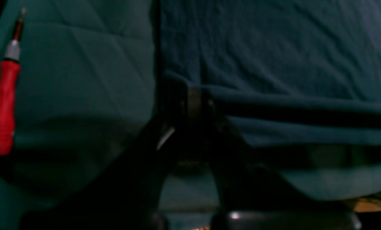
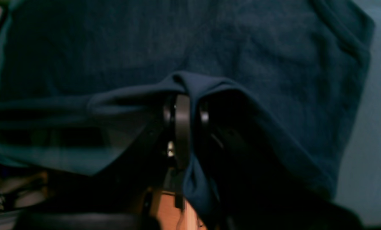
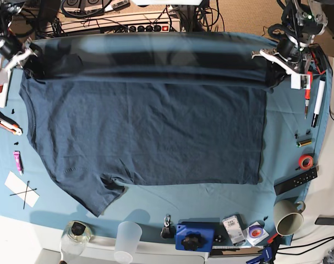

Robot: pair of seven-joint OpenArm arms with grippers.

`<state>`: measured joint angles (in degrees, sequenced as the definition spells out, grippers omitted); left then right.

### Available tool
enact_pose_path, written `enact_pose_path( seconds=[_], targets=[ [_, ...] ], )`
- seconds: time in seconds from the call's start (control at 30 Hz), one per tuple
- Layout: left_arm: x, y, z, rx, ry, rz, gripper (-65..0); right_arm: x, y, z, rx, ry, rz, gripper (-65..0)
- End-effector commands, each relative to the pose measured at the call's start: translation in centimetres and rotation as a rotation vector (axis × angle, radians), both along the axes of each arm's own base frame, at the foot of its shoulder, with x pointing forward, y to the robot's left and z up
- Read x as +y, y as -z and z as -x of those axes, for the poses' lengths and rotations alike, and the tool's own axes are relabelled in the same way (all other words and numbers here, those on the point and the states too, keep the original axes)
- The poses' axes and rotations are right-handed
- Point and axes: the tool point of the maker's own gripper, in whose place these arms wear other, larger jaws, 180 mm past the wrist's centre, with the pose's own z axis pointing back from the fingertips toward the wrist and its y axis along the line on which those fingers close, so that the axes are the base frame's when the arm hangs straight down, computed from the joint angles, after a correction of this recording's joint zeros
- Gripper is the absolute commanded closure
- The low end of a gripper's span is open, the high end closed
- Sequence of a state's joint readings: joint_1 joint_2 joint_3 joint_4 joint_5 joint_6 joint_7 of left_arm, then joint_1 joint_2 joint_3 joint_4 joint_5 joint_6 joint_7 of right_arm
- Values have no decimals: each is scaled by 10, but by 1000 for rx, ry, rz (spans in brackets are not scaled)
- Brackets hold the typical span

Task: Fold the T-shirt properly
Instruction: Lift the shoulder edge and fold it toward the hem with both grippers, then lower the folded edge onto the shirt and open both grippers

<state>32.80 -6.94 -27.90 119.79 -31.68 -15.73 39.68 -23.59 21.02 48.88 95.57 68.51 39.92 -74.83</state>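
Left gripper (image 1: 193, 105): closed on the T-shirt (image 3: 150, 132); in the left wrist view the raised navy edge is pinched between the dark fingers at frame centre, and a taut fold runs off to the right.
Right gripper (image 2: 185, 108): clamped on the T-shirt; in the right wrist view the cloth is draped over the two round pads (image 2: 204, 115) and hangs below them.
Left arm pose: seen at the upper right of the base view, reaching down to the shirt's top right corner.
Right arm pose: seen at the upper left of the base view, held at the shirt's top left corner.
T-shirt: spread across the middle of the teal table cloth (image 3: 211, 192); its upper edge is lifted between both grippers, blurred in the base view.
Screwdriver (image 1: 2, 105): red-handled, at the left edge of the left wrist view.
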Motion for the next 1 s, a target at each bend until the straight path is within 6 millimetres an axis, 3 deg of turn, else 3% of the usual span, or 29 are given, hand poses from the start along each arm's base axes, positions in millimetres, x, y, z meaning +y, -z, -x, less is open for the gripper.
enact_pose_path(
  seconds=[0.0,0.23,0.47,0.73,0.97],
  targets=[
    [4,-10,-9,-56,-2,-22,0,-6,-13,-12,-42,-12,42,0],
    [10,-8,-31,-87,10,-48,0,-15,-20,-41,-91,2,129,0],
    [15,0,-48,-89,-10,-27,0,-8,-13,-59,-90,-31,192,0],
    [-3,-8,-64,-128,43,-26,0,-5,7,-91,-81,-24,153,0],
    [-8,-15,-84,-177,73,-127,0,-15,2,-120,-114,22,133,0]
  ],
)
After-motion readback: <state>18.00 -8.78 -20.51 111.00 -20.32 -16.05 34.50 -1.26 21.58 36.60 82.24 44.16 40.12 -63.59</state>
